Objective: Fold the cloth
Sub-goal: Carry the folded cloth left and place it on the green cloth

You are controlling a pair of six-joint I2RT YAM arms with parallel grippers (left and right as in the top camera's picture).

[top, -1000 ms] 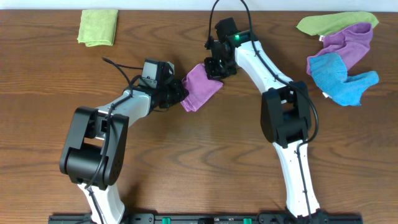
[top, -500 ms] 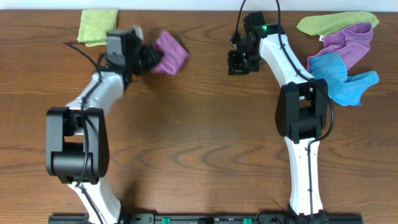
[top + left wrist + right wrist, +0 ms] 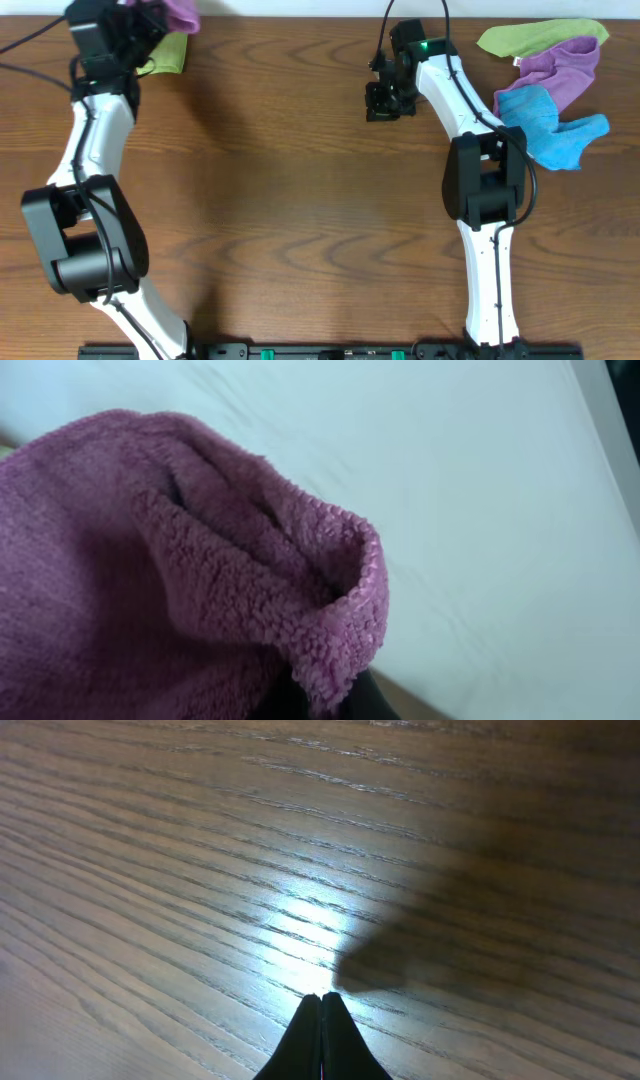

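Overhead: left hand (image 3: 148,25) clamped on bunched cloth (image 3: 178,12) at far-left corner of surface (image 3: 300,220), long axis unclear; right hand (image 3: 384,102) together, empty.

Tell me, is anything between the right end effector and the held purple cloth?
Nothing visible. Only table lies between the right end effector and the cloth, gripped by the left end effector far left.
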